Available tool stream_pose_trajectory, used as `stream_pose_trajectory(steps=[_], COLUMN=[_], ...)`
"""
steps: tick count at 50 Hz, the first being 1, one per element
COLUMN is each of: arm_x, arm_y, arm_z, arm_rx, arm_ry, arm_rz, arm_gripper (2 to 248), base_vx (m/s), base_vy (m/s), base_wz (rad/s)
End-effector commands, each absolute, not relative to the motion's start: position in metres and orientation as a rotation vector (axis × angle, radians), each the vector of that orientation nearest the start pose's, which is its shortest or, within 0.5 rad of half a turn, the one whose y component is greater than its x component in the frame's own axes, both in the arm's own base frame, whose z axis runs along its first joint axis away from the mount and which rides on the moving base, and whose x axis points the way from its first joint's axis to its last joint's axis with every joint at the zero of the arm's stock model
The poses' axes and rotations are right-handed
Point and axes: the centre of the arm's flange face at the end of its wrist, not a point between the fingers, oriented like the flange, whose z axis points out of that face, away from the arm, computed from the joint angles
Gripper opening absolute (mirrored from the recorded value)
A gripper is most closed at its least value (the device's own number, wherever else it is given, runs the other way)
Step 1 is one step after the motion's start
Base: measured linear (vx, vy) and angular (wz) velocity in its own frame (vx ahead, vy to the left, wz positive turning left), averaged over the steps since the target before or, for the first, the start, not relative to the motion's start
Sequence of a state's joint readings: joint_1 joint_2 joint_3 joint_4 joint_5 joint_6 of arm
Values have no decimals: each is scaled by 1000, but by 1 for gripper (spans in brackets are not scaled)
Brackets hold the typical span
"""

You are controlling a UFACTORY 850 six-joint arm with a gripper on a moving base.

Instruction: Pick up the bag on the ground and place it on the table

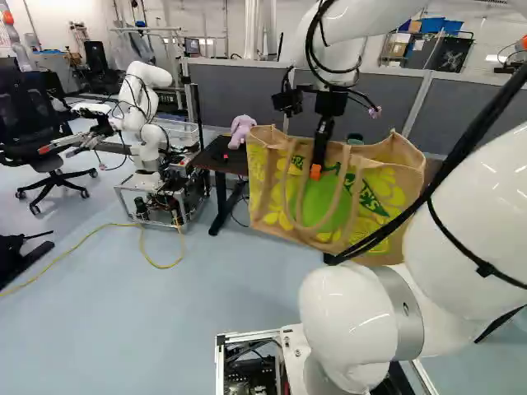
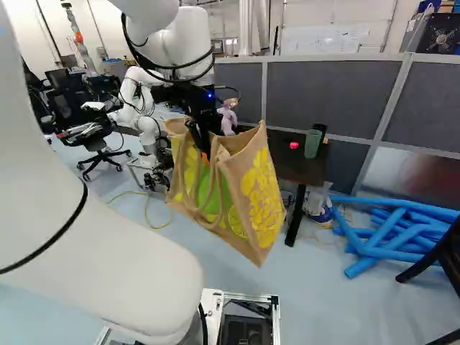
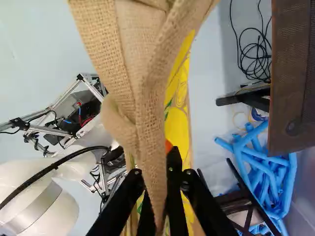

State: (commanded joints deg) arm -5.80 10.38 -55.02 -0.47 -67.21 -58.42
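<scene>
My gripper point(image 1: 316, 169) is shut on the upper edge of the tan bag point(image 1: 380, 169) with yellow and green print, which hangs in the air with its handles drooping. In the right base view the bag point(image 2: 260, 190) tilts, its lower corner above the floor. In the wrist view the gripper point(image 3: 158, 177) pinches folded burlap point(image 3: 147, 93) between its fingers. The dark table point(image 2: 291, 164) stands behind the bag, partly hidden by it; in the wrist view the table point(image 3: 291, 73) lies to the side of the bag, apart from it.
A purple plush toy point(image 1: 241, 130), a red object point(image 2: 293, 145) and a green cup point(image 2: 313, 144) are on the table. Blue tubes point(image 2: 392, 230) lie on the floor to its right, near a dark chair point(image 2: 449, 259). Another robot point(image 1: 148, 123) stands beyond at the left. Grey partitions point(image 2: 330, 93) run behind.
</scene>
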Motion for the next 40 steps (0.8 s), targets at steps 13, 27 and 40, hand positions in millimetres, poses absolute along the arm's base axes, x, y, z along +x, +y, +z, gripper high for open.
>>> stream_pose_trajectory(steps=[13, 27, 40], arm_x=[375, 374, 374], arm_y=[-39, -39, -39], arm_z=[633, 634, 634], arm_rx=[-2804, -2803, -2803], arm_ry=[-1392, -1391, -1391], arm_rz=[50, 52, 52], arm_gripper=[21, 21, 21], base_vx=[0, 0, 31], base_vy=[0, 0, 0], base_wz=[0, 0, -1])
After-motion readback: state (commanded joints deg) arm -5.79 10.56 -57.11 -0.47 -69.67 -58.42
